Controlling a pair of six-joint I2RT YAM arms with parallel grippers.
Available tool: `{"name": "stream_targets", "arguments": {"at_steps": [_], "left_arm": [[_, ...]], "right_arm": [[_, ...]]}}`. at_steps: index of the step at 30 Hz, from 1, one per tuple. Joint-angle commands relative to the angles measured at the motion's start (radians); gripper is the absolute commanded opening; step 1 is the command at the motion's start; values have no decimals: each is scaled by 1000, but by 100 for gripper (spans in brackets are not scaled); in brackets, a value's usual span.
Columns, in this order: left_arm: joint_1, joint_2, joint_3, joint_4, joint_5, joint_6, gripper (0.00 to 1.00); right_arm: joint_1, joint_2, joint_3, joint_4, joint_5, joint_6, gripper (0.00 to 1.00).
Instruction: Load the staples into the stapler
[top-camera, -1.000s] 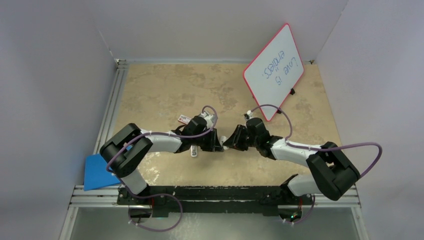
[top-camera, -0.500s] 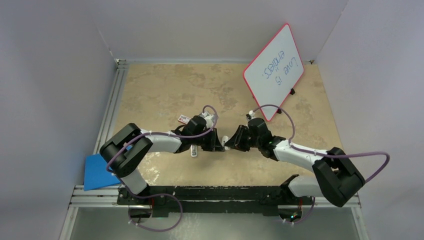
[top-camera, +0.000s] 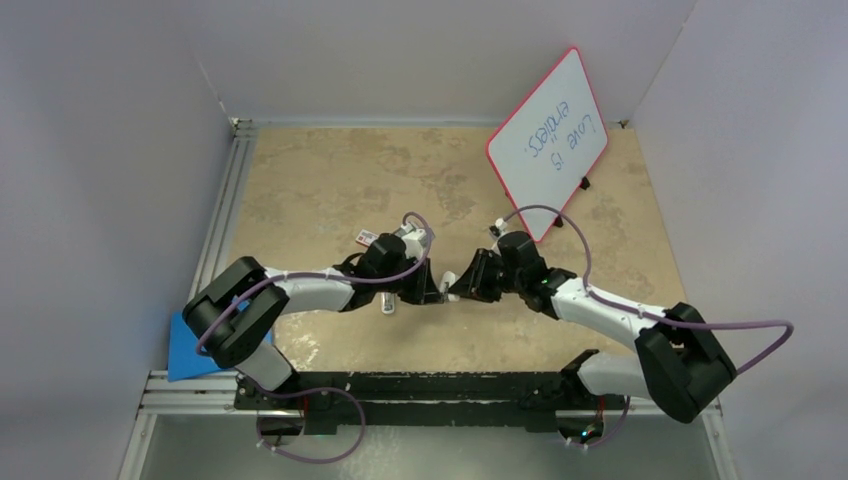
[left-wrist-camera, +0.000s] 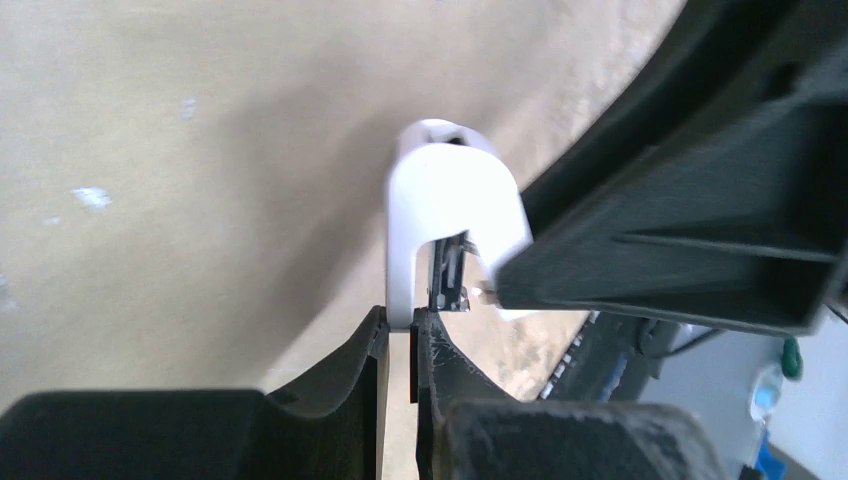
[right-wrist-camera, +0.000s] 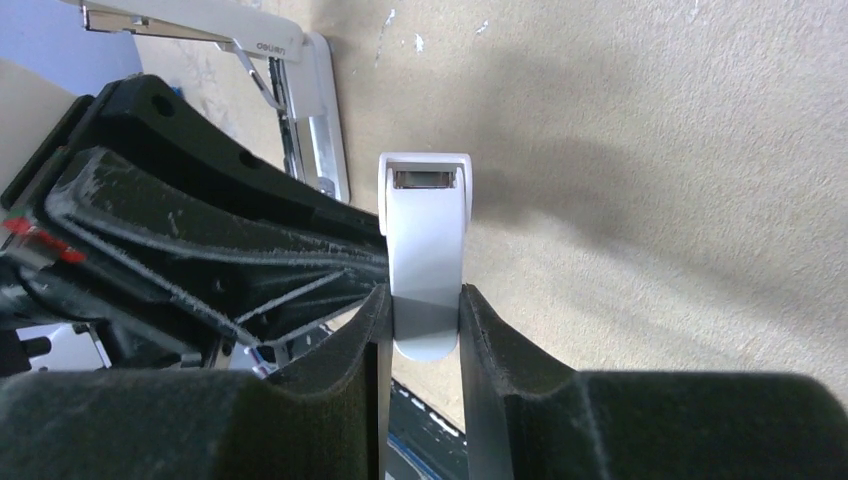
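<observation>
Top external view: the left gripper (top-camera: 432, 289) and the right gripper (top-camera: 463, 283) meet tip to tip at frame centre above the table (top-camera: 330, 180), with a short white piece (top-camera: 451, 279) between them. The stapler (top-camera: 388, 304) lies on the table just below the left wrist. Only one end shows, so its long axis cannot be read here. The staples (top-camera: 366, 238) sit in their red-and-white box on the table, just upper left of the left wrist; the contents are too small to make out. Left wrist view: the left jaws are almost pressed together, pinching a thin wall of the short white piece (left-wrist-camera: 440, 190), which rises toward frame top and has metal parts in its hollow. Right wrist view: the right jaws clamp the rounded near end of the short white piece (right-wrist-camera: 425, 240). Its long axis runs up the frame, with a rectangular slot at the far end. The stapler (right-wrist-camera: 318, 110) lies opened in the upper left. Its base strip and metal channel run top to bottom, and its upper arm is swung toward the left edge. Whether the channel holds staples cannot be determined.
</observation>
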Motion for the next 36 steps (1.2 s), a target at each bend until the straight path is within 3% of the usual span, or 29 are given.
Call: {"name": "stream_targets", "arguments": {"at_steps": [1,5,22,27,30,36], "left_arm": [[15,-38,-24,-107,-129,85,0],[14,-48,-9,-166,-202,97,0],[9,-98,-65,-82,-100,192,0],[6,-110,-23,-90,-38,127,0],[6,-101,34,-111,-1,-4,0],[4,-51,164,-183,-4,-159,0]], "right_arm": [[-23,-23,44,-57,-80,-82,8],[-27,13,76,-98,-115,-157,8],[-98,50,146,-181,-99,-288,16],[-96,59,79,-26,-140,-271,19],[-91,64,11,102,-140,-214,21],[-41,93,-33,258,-67,-137,38]]}}
